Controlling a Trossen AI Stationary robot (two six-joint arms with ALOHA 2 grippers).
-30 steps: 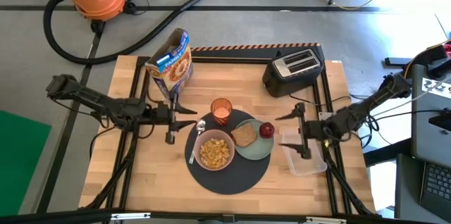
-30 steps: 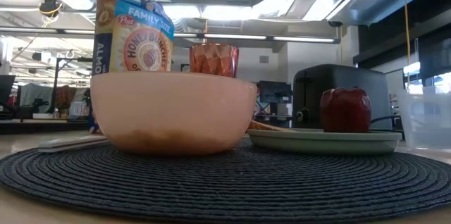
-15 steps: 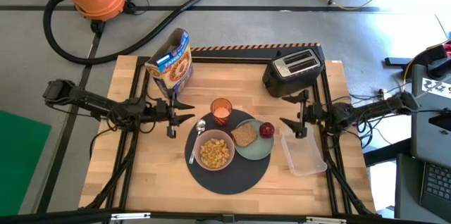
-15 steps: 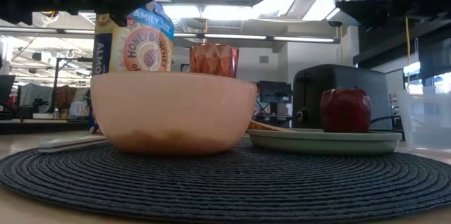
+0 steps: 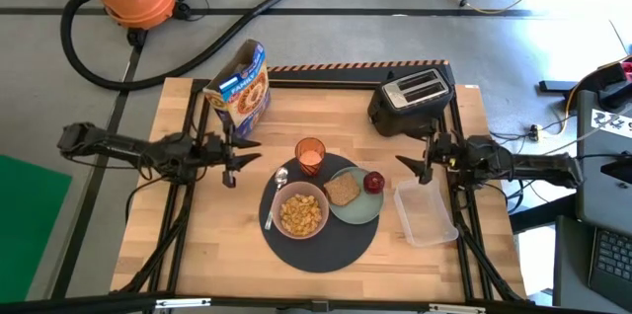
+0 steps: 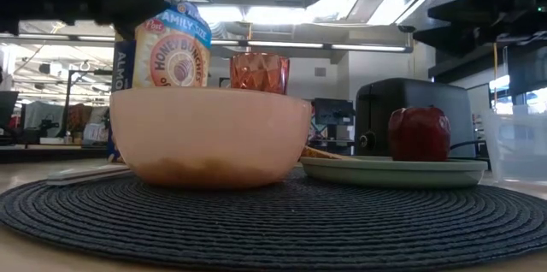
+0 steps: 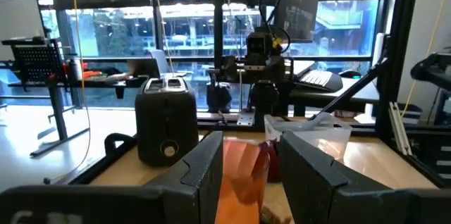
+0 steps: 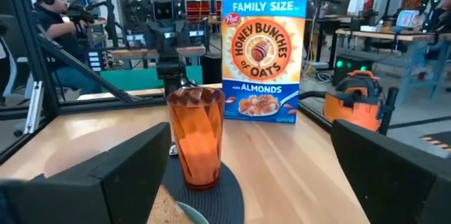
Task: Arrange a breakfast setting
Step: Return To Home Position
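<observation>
Print on the cereal box (image 8: 264, 51)
In the right wrist view its front panel reads "FAMILY SIZE" across the top, with a small "Post" mark just under it, then "HONEY BUNCHES of OATS" in the middle and "with ALMONDS" below. The low view shows the same face, with "FAMILY", "Post" and "HONEY BUNCHES" legible, and the letters "ALMO" on the side panel.

Left hand (image 5: 247, 150): drawn back toward 9 o'clock, farther from the dark-grey mat (image 5: 321, 250). Right hand (image 5: 413, 154): shifted toward 12 o'clock, off the clear container (image 5: 427, 212); its arm now stretched toward 3 o'clock.
</observation>
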